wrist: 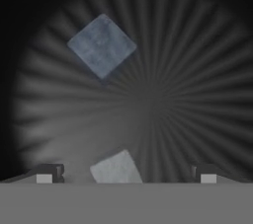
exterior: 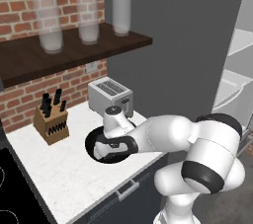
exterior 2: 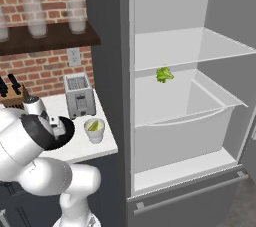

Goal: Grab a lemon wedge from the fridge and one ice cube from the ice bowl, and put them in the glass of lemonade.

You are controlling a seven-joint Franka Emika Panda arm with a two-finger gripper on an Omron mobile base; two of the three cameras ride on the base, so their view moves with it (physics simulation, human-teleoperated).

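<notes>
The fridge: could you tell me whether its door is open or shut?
Open: the fridge shows its white inside, pale shelves and a small green item.

Both base views are evenly and softly lit, with faint shadows under the shelf [exterior: 74, 50] and the toaster [exterior 2: 78, 95]. The white countertop and robot arm are the brightest areas. The hand view is dim and grainy, darkening toward its corners; the bowl [wrist: 197, 70] looks blurred, perhaps from closeness
</notes>
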